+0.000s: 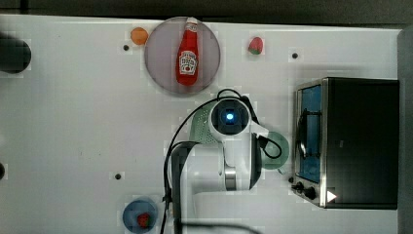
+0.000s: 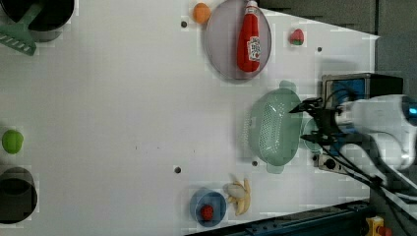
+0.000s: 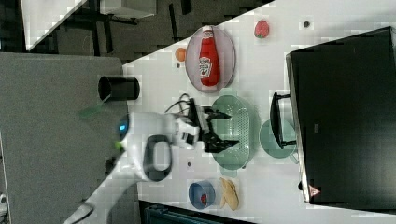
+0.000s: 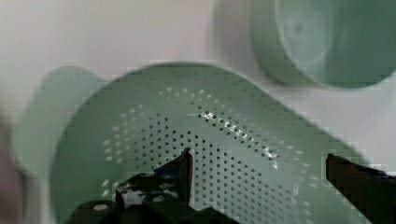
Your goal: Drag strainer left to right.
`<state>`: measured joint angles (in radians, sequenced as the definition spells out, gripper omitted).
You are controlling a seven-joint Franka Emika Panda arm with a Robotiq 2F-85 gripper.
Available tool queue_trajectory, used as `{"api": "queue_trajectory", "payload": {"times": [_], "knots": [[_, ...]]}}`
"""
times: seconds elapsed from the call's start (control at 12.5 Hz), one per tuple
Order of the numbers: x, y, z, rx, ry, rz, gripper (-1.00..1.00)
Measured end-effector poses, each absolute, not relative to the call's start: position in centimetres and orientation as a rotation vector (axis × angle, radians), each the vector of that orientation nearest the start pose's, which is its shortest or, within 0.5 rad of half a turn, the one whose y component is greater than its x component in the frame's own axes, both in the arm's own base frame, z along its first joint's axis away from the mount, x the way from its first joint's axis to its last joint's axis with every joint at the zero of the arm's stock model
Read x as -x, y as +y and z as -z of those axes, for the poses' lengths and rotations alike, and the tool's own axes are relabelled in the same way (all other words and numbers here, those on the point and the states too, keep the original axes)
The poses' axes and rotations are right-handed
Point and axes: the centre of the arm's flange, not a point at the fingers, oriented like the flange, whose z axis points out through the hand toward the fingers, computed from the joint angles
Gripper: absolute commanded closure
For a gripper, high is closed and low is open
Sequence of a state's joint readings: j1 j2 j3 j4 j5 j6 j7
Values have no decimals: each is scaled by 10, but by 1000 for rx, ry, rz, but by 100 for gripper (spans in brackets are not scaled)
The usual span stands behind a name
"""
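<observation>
We hover the gripper (image 3: 226, 128) over the strainer (image 3: 238, 135), jaws wide & empty, prob. to straddle its wall w/ the cup (image 3: 275, 139) just beside.

Strainer (image 2: 273, 129) between ketchup plate (image 2: 216, 44) and bananas (image 2: 239, 195), left view.

cup (image 2: 311, 133) and oven (image 2: 361, 83) beside strainer (image 2: 273, 128)

a broad white table (image 1: 73, 122) with small dark holes in its top fills the scene under even, soft light, a black toaster oven (image 1: 360, 141) sits at the top view's right edge, and in the right view a dark floor (image 3: 140, 23) lies beyond the table's edge.
</observation>
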<state>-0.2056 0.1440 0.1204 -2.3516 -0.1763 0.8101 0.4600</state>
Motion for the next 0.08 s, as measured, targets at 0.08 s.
{"api": "queue_trajectory", "payload": {"times": [0.08], "knots": [[-499, -42, -302, 2658, 1865, -76, -100]]}}
